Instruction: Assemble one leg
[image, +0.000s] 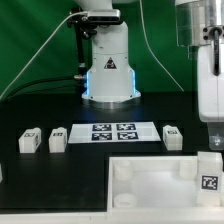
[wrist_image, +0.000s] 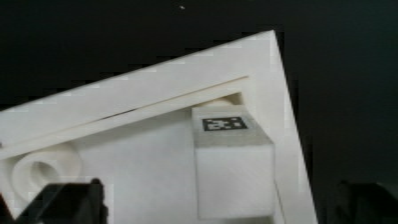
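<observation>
A tagged white leg (wrist_image: 228, 150) stands upright inside the white panel (wrist_image: 125, 120) at its corner on the exterior view's right, below the open, empty hand's (wrist_image: 217, 205) fingertips.

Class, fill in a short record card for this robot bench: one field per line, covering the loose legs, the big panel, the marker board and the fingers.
Loose legs in row: three, two at the exterior view's left of the marker board, one at its right
Panel: large, white, nearest the camera
Leg on panel: tagged block standing by a corner
Fingers: dark tips spread apart, holding nothing
</observation>
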